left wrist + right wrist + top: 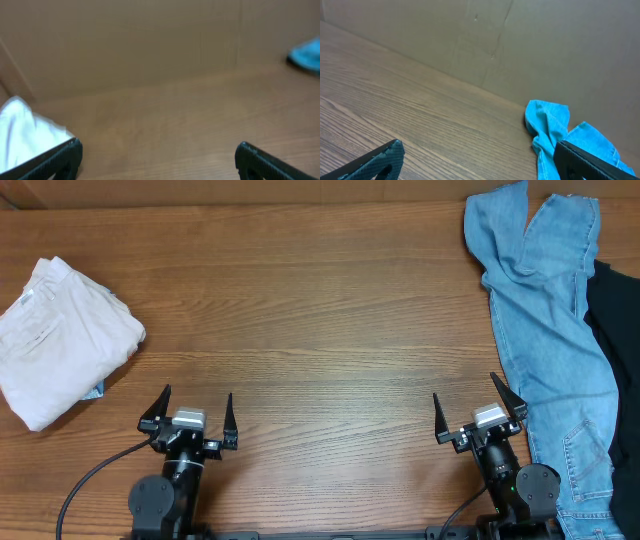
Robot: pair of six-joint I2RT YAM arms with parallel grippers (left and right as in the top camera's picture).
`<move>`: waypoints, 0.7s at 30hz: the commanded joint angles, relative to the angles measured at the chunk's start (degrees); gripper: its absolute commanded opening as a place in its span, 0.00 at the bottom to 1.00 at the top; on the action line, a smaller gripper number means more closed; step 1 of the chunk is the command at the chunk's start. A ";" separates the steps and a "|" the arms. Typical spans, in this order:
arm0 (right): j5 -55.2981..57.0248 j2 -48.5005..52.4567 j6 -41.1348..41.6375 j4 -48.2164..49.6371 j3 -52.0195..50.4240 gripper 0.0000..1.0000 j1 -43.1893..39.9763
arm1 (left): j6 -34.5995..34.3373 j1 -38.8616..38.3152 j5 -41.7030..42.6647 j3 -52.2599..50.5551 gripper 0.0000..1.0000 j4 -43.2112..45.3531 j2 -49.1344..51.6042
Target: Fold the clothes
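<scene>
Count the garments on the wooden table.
3: a folded cream cotton garment at the left; light blue denim jeans spread along the right; a black fabric piece at the right edge, cropped. A blue scrap under the cream one may be another.

Black arms [160,498], silver blocks [189,419] behind the pointed left claw [197,394] and right claw [465,387], thin black cables [92,477].

The view is blurred. The left gripper [159,147] is held well above the wooden worktop [165,110]. Its black jaws stand wide apart at the bottom corners, with nothing between them. White cloth [20,130] lies on the worktop at the left edge, partly hidden by the left jaw. Blue cloth [306,56] lies far off at the right edge. A plain brown wall [125,35] closes the background.
</scene>
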 commanded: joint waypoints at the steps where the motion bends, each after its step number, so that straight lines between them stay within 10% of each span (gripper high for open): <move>1: 0.59 -0.63 0.42 0.26 -0.57 1.00 0.28 | 1.36 0.39 1.20 -4.59 1.00 8.02 -1.03; 21: 0.59 -0.63 0.42 0.24 -0.57 1.00 0.28 | 1.31 0.35 1.05 -5.62 1.00 2.16 -0.44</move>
